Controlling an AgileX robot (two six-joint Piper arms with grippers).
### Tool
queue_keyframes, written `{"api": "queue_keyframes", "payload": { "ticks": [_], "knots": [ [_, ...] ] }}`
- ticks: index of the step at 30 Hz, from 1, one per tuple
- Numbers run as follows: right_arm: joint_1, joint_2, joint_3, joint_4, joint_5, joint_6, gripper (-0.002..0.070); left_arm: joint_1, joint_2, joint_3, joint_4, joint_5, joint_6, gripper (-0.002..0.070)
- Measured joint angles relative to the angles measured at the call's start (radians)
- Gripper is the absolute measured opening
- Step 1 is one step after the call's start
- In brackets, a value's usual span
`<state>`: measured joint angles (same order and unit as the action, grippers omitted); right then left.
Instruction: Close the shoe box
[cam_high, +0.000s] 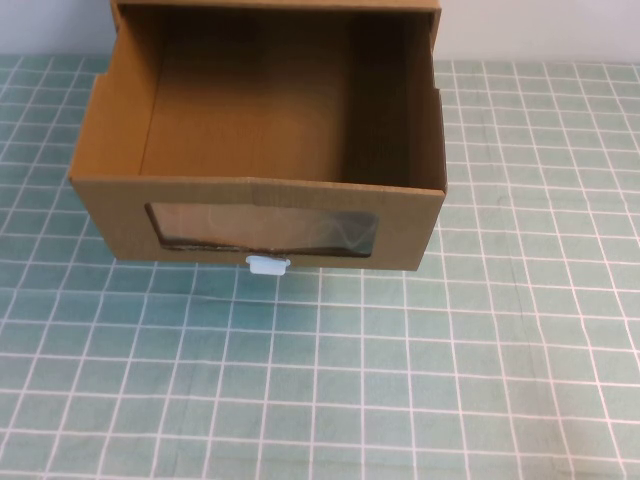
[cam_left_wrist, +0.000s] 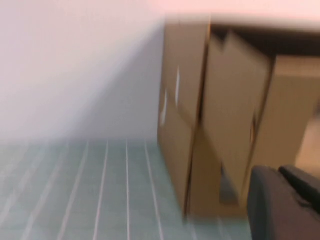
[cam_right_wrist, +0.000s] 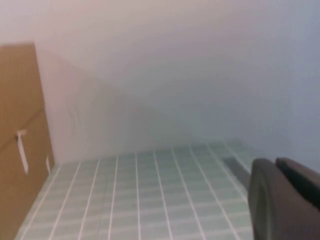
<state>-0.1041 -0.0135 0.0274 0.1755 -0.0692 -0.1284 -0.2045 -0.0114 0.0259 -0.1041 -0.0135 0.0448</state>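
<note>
High view: box (cam_high: 260, 150) sits at the far middle of the mat (cam_high: 400, 380), drawer pulled well out toward the robot, empty inside, window (cam_high: 262, 230) in the front panel w/ tab (cam_high: 267, 265) just below it. Neither arm shows here, so both are well off the front panel.

Left wrist view: left gripper (cam_left_wrist: 285, 205) shows only as a dark edge at the frame corner, near the box's side; can't tell if it's released or clenched. Risk: coming in from the side, a push would likely skew the drawer in its sleeve and jam it, or slide the whole box on the mat instead of closing it.

Right wrist view: right gripper (cam_right_wrist: 282, 200) also just a dark edge, state can't be told. Box is off to one side, apart from it w/ bare mat between. Risk: an off-centre push on the panel twists the drawer; pressing the window could dent it.
</note>
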Motion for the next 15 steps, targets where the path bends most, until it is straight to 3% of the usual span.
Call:
{"api": "queue_keyframes", "payload": {
  "ticks": [5, 15],
  "knots": [
    [0.000, 0.000, 0.000, 0.004, -0.143, 0.000, -0.0014, 0.000, 0.000, 0.000, -0.008, -0.182, -0.004, -0.0005],
    [0.000, 0.000, 0.000, 0.020, -0.229, 0.003, -0.0014, 0.000, 0.000, 0.000, -0.011, -0.233, -0.013, -0.0005]
  ]
}}
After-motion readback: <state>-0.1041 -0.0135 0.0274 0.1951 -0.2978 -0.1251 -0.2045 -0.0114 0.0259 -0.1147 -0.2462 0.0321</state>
